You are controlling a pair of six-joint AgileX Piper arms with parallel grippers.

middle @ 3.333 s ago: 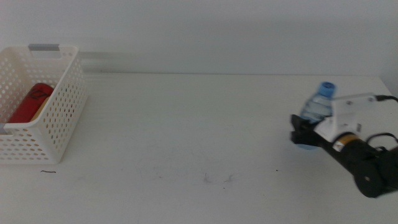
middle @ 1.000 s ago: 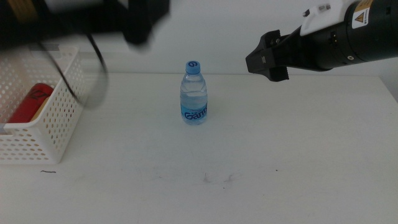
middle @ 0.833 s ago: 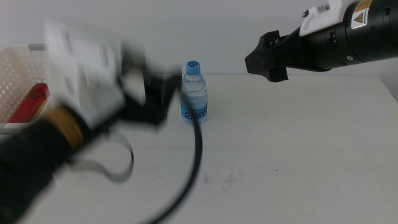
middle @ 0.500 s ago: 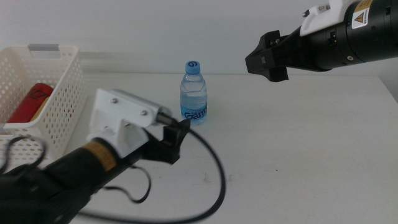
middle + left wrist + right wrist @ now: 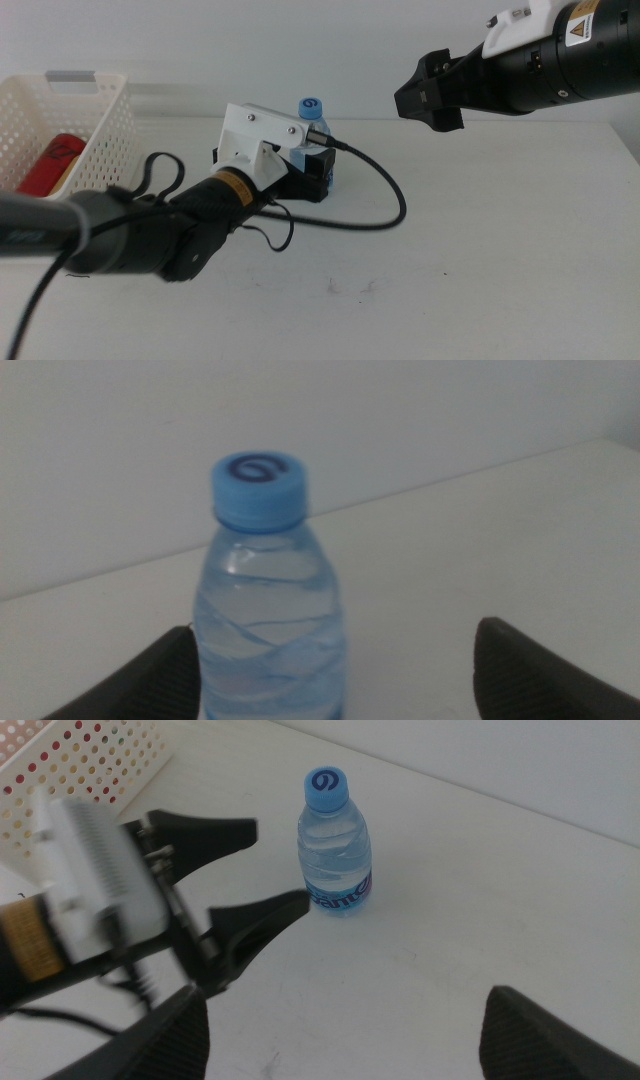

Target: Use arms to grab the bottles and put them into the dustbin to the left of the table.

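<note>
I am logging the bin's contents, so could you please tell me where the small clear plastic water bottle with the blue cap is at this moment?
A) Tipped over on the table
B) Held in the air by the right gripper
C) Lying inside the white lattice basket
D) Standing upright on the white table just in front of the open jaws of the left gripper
D: the clear water bottle stands upright on the white table, with the left gripper open just short of it, not yet closed on it.

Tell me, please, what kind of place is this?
Probably a robotics lab test bench: a bare white table against a blank wall, two robot arms, a water bottle and a white lattice basket.
</note>
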